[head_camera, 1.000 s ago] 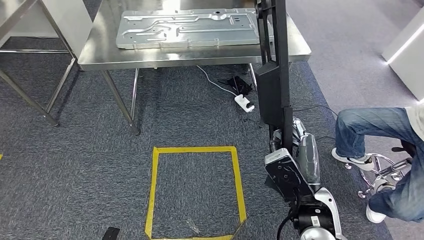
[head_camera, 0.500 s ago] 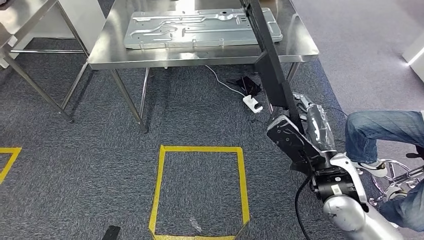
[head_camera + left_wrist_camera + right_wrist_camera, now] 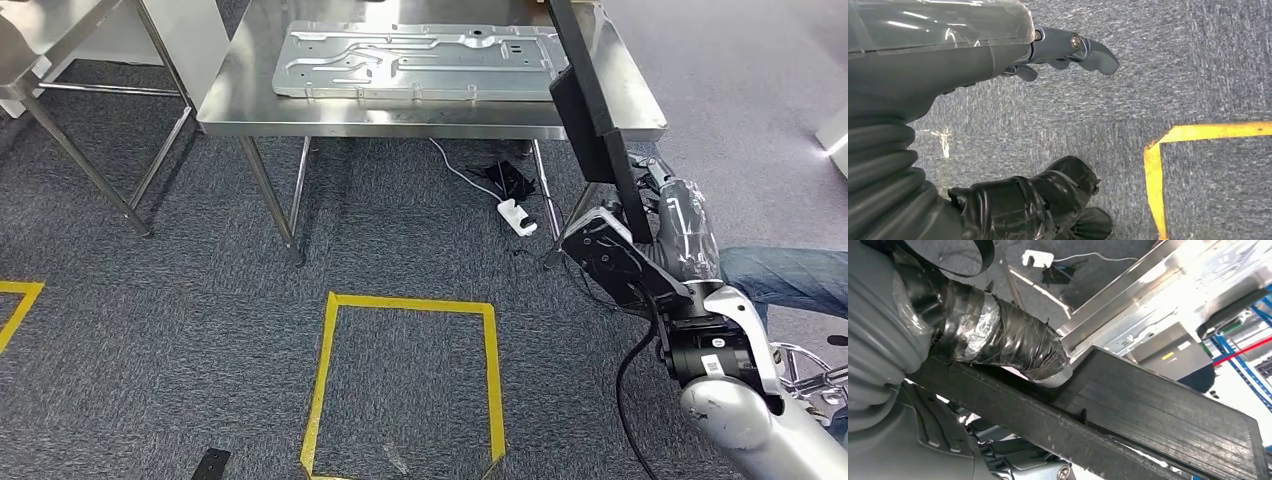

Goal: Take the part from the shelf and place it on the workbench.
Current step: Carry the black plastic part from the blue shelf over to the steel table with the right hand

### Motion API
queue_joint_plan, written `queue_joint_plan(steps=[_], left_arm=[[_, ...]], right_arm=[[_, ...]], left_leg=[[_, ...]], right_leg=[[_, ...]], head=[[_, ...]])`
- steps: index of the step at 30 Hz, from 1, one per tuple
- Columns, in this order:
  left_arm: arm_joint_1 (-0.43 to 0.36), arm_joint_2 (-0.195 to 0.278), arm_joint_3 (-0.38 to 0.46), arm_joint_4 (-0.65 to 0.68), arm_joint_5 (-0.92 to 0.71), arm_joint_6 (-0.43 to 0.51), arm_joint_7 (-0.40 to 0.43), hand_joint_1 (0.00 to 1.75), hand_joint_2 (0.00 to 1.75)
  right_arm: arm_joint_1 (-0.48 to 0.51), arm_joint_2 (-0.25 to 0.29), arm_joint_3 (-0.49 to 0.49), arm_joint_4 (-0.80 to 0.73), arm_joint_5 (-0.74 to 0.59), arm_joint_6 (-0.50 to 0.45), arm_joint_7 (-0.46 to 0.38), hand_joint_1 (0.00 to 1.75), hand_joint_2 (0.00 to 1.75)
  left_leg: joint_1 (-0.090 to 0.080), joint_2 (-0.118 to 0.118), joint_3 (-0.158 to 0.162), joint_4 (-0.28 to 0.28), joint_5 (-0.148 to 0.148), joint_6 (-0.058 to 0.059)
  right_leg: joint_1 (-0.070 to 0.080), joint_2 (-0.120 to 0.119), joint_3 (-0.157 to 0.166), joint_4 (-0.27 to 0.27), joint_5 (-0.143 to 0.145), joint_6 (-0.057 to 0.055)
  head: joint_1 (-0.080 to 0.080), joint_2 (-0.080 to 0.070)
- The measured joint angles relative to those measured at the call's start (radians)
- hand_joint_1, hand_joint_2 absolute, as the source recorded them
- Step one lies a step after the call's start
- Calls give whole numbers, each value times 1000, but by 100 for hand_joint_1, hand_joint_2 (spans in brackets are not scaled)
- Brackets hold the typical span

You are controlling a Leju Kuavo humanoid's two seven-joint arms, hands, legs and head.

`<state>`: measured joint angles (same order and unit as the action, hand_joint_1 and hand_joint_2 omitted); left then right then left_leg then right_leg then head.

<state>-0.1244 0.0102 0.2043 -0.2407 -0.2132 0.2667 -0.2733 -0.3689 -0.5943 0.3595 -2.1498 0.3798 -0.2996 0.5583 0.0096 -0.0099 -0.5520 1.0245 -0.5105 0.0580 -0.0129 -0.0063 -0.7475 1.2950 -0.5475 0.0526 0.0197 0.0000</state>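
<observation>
Two steel workbenches on grey carpet, yellow floor tape.

Black part, silver workbench, speckled blue-grey carpet with a yellow tape square

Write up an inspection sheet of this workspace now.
Surface: steel workbench ahead, on grey carpet.
Job's things: long black part gripped by right hand, its upper end over the workbench's right edge.
Clutter: stamped metal panel lying flat on the workbench.
Hands: left hand holds nothing, over the carpet.
Cables: white power strip and cord under the workbench.
Surroundings: yellow tape square on the floor; person's jeans leg at right.
</observation>
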Motion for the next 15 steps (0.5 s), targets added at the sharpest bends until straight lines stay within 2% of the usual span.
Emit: queue_joint_plan(steps=[1, 2, 3, 4, 5, 8, 9, 10, 11, 13, 14, 15], left_arm=[[1, 0, -1, 0, 0, 2, 0, 0, 175], [1, -1, -3, 0, 0, 3, 0, 0, 175], [1, -1, -5, 0, -1, 3, 0, 0, 175], [0, -1, -7, 0, -2, 3, 0, 0, 175], [0, -1, -10, 0, -2, 3, 0, 0, 175], [1, 0, -16, 0, -3, 6, 0, 0, 175], [0, 0, -17, 0, -3, 7, -1, 0, 175], [-1, -1, -18, 0, -3, 8, -1, 0, 175], [-1, -1, -18, 0, -3, 9, -2, 0, 175], [2, -2, -19, 0, -2, 9, -2, 0, 175], [5, -2, -19, 0, -2, 10, -2, 0, 175], [8, -2, -20, 0, -1, 10, -2, 0, 175]], right_arm=[[2, -5, -1, -3, 5, 3, 4, 175, 175], [2, -9, -2, -6, 9, 6, 7, 175, 175], [2, -13, -4, -9, 14, 9, 9, 175, 175], [2, -16, -5, -12, 18, 12, 11, 175, 175], [3, -19, -7, -16, 21, 15, 14, 175, 175], [8, -28, -9, -27, 32, 27, 24, 175, 175], [10, -30, -9, -29, 35, 30, 26, 175, 175], [11, -32, -10, -32, 39, 34, 27, 175, 175], [12, -32, -10, -34, 41, 36, 28, 175, 175], [17, -32, -10, -36, 43, 39, 29, 175, 175], [20, -32, -10, -37, 44, 40, 29, 175, 175], [23, -32, -10, -37, 45, 41, 29, 175, 175]], left_leg=[[1, -2, 12, 0, -9, -2], [1, -5, 23, -1, -19, -6], [1, -6, 35, -1, -28, -10], [1, -7, 42, -3, -36, -15], [0, -8, 48, -7, -41, -22], [-1, -7, 59, -2, -37, -39], [-1, -5, 48, 27, -31, -42], [0, -2, 23, 72, -29, -43], [0, 0, -16, 133, -35, -44], [0, 2, -103, 244, -83, -48], [0, 2, -137, 269, -113, -49], [0, 2, -158, 265, -133, -49]], right_leg=[[-1, 0, 8, -45, 38, -1], [-2, 0, 29, -114, 87, -3], [0, 1, 49, -178, 120, -6], [3, 1, 65, -228, 140, -11], [6, 1, 75, -255, 147, -18], [9, 1, 101, -276, 137, -42], [8, 1, 114, -282, 131, -50], [8, 1, 128, -287, 126, -56], [8, 0, 141, -291, 118, -62], [12, 1, 166, -293, 97, -69], [14, 1, 181, -293, 84, -70], [16, 2, 198, -293, 71, -70]], head=[[0, 0], [0, 0], [0, 0], [0, 0], [0, 0], [0, 0], [-2, 0], [-3, 0], [-4, 0], [-5, 0], [-5, 0], [-5, 0]])
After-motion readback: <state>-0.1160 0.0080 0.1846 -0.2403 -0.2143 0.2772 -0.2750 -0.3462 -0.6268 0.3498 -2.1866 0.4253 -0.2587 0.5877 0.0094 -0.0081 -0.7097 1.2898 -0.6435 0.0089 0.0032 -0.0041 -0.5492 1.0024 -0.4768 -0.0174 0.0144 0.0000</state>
